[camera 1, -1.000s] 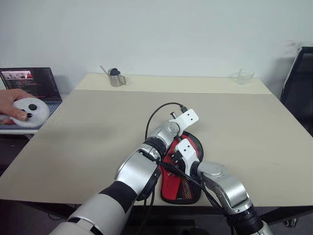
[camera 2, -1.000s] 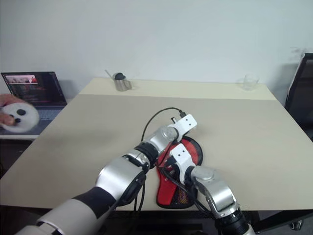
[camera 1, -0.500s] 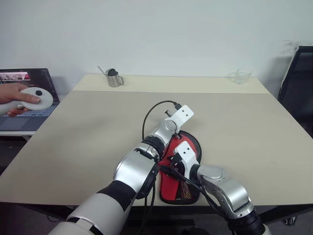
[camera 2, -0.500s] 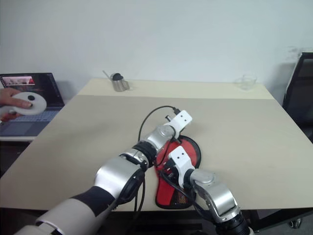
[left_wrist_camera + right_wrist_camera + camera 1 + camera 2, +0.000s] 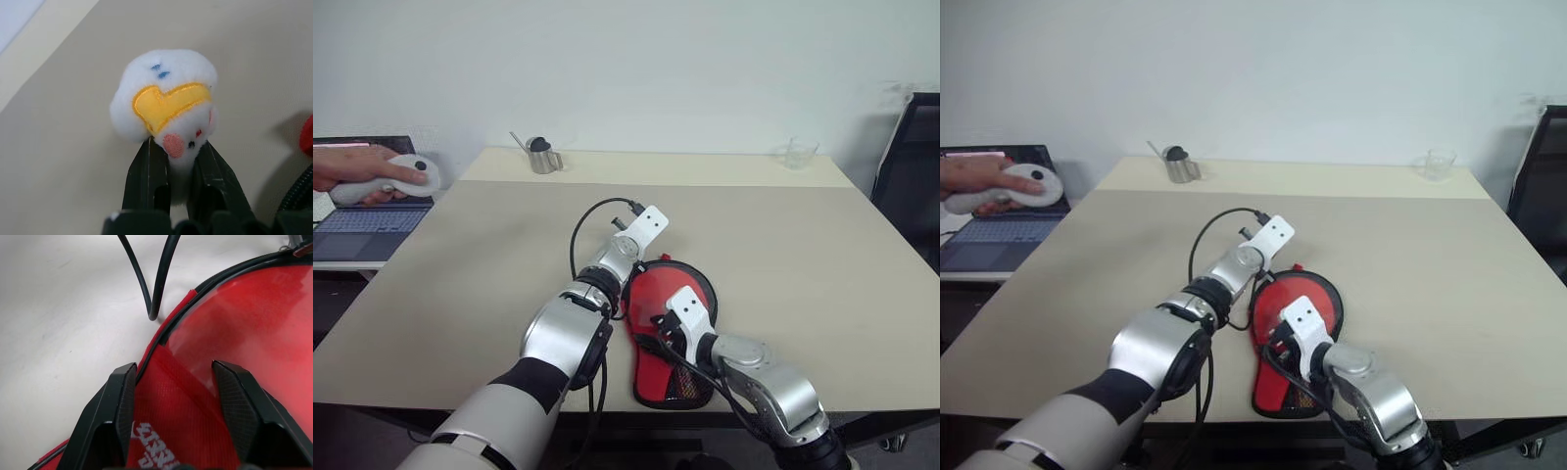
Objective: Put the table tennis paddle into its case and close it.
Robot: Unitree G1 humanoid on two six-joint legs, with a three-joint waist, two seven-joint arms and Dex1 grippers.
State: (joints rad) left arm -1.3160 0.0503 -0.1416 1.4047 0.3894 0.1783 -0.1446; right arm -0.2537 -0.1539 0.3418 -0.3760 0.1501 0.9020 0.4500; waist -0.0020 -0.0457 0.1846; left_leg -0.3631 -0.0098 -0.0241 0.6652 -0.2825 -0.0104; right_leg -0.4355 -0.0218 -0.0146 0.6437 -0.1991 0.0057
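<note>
left gripper [image 5: 177, 161]: reaches forward over table, pinching plush keychain [image 5: 166, 100] | right gripper [image 5: 177, 404]: jaws apart, angled down on case [image 5: 668, 323] | case: red side up, near table [image 5: 489, 264] edge

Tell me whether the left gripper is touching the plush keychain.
Touching. The left wrist view shows the left gripper with both black fingers pinching the plush keychain.
</note>
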